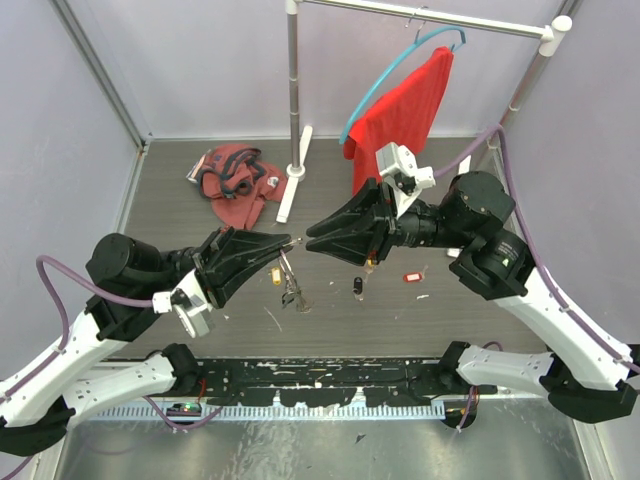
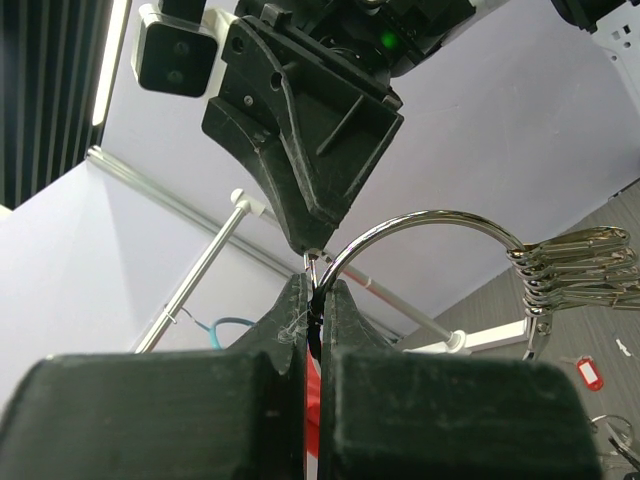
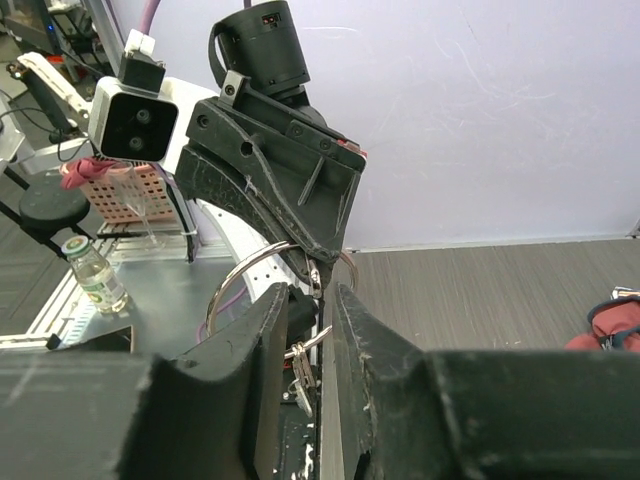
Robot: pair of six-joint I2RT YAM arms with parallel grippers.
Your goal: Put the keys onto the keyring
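The left gripper [image 1: 288,241] clamps the keyring [image 2: 420,225] above the middle of the table [image 1: 500,180], threaded keys [image 2: 570,265] dangling. The right gripper [image 1: 312,231], narrowly parted, faces it (nothing visibly held). Best hold the ring steady while fetching the black-tagged key [image 1: 358,287] nearer the near edge

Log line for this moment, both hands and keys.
left hand shut on thin silver wire keyring | silver keys threaded on it | right hand open at ring | red-tagged key on table

Both arms reach inward, tips nearly meeting at centre. L gripper [image 1: 287,241] pinched tight on ring [image 2: 430,214]; R gripper [image 1: 311,232] jaws seem slightly apart.
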